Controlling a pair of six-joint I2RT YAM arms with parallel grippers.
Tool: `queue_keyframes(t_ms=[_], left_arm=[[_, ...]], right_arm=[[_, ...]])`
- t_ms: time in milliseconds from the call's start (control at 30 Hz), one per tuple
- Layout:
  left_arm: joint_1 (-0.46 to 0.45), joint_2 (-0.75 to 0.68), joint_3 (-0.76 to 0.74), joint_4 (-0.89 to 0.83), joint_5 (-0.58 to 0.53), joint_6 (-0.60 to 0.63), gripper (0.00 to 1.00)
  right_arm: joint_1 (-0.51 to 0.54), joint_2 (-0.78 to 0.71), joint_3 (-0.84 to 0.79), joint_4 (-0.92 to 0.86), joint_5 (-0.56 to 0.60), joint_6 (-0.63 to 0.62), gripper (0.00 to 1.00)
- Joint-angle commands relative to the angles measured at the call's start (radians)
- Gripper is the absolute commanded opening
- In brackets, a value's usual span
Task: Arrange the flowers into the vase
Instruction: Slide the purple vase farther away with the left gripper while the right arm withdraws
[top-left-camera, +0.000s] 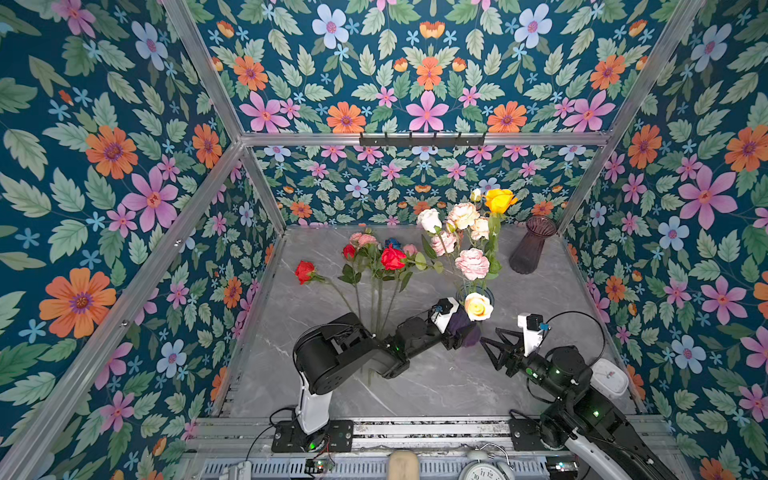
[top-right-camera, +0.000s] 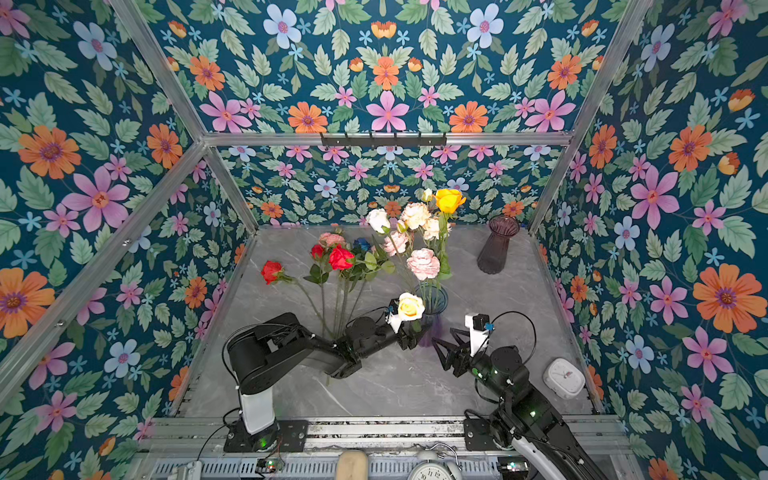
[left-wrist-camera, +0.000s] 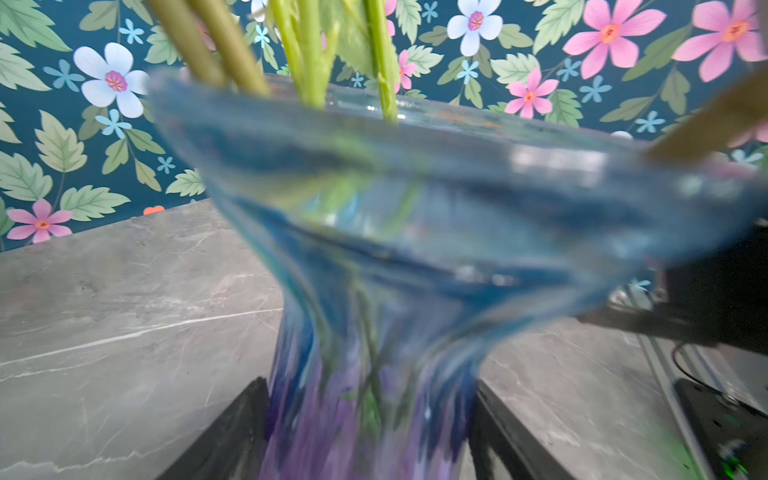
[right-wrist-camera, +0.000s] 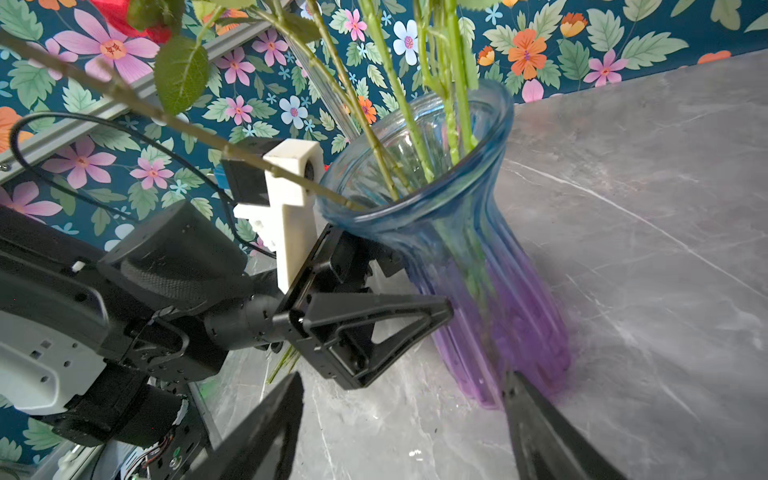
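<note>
Flowered wallpaper (top-left-camera: 428, 83) lines every wall around a grey marbled desk (top-left-camera: 415, 386). Near the desk's front middle stands a ribbed glass vase (right-wrist-camera: 478, 232), blue at its flared rim and purple toward the foot.

The left arm (top-left-camera: 332, 357) sits folded low over its base. Its forearm stretches level toward the vase. The left claw (left-wrist-camera: 370, 440) comes at the vase from the left, spread wide around the narrow lower body. One black finger lies against each side of the glass, so it has hold of the vase.

The right arm (top-left-camera: 582, 395) rises from the front corner to the right of the vase and slants toward it. The right claw (right-wrist-camera: 403, 378) points at the vase's foot, just beside it. It is spread wide with nothing between its fingers.

Some flowers (top-left-camera: 471, 264) already stand in the vase: pink, peach, white and yellow blooms on long green stems. A cream rose (top-left-camera: 478, 306) hangs over the rim on the left arm's side. Left of the vase, red roses (top-left-camera: 392, 257) lie on the desk with pink and blue blooms, their stems running under the left arm. Behind the vase and to its right, well apart, stands a dark vase (top-left-camera: 532, 245).

A white clock (top-left-camera: 609, 376) lies right of the vase beyond the right arm, its face too small to read. In front of the vase, at the frame's edge, a round clock (top-right-camera: 432, 471) shows black numerals, the twelve at the top.
</note>
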Motion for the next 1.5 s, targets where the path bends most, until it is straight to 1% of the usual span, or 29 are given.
queue_keyframes(t_ms=[0,100,200,333,433,633,833,900,967,1033,1100,1167,1200,1267,1333,1400,1467], left_arm=[[0.002,0.027,0.034,-0.112,-0.121,-0.023,0.77],[0.002,0.062,0.088,-0.139,-0.188,-0.040,0.78],[0.004,0.100,0.161,-0.193,-0.232,-0.057,0.79],[0.020,0.163,0.272,-0.260,-0.244,-0.075,0.80],[0.034,0.207,0.340,-0.281,-0.260,-0.082,0.79],[0.056,0.296,0.496,-0.348,-0.293,-0.049,0.80],[0.083,0.387,0.666,-0.397,-0.315,-0.045,0.80],[0.095,0.420,0.720,-0.406,-0.318,-0.050,0.80],[0.114,0.451,0.788,-0.450,-0.308,-0.093,0.80],[0.121,0.477,0.831,-0.434,-0.318,-0.084,0.81],[0.134,0.504,0.896,-0.489,-0.308,-0.102,0.81],[0.147,0.527,0.940,-0.514,-0.303,-0.124,0.81],[0.153,0.539,0.965,-0.527,-0.301,-0.134,0.81],[0.162,0.563,1.015,-0.564,-0.296,-0.155,0.81],[0.174,0.592,1.074,-0.598,-0.287,-0.192,0.81],[0.187,0.622,1.130,-0.628,-0.269,-0.222,0.81],[0.196,0.648,1.183,-0.649,-0.261,-0.230,0.81]], right_arm=[[0.001,-0.023,0.013,-0.019,0.024,0.011,0.77],[0.001,-0.044,0.031,-0.042,0.044,0.009,0.77],[0.000,-0.052,0.049,-0.059,0.052,0.008,0.77],[0.001,-0.055,0.069,-0.080,0.057,0.006,0.77],[0.001,-0.069,0.084,-0.098,0.058,0.001,0.77],[0.001,-0.105,0.117,-0.154,0.060,-0.016,0.77],[0.001,-0.127,0.148,-0.203,0.057,-0.027,0.77],[0.001,-0.135,0.161,-0.217,0.056,-0.030,0.77],[0.001,-0.140,0.174,-0.226,0.054,-0.032,0.77],[0.000,-0.141,0.189,-0.237,0.057,-0.034,0.77],[0.001,-0.135,0.206,-0.245,0.064,-0.032,0.77],[0.001,-0.108,0.239,-0.280,0.090,-0.019,0.77],[0.001,-0.080,0.265,-0.315,0.122,-0.001,0.77],[0.001,0.014,0.332,-0.399,0.188,0.048,0.76],[0.000,0.161,0.406,-0.468,0.218,0.067,0.76],[-0.010,0.289,0.463,-0.493,0.212,0.071,0.77],[-0.047,0.371,0.497,-0.466,0.154,0.066,0.77]])
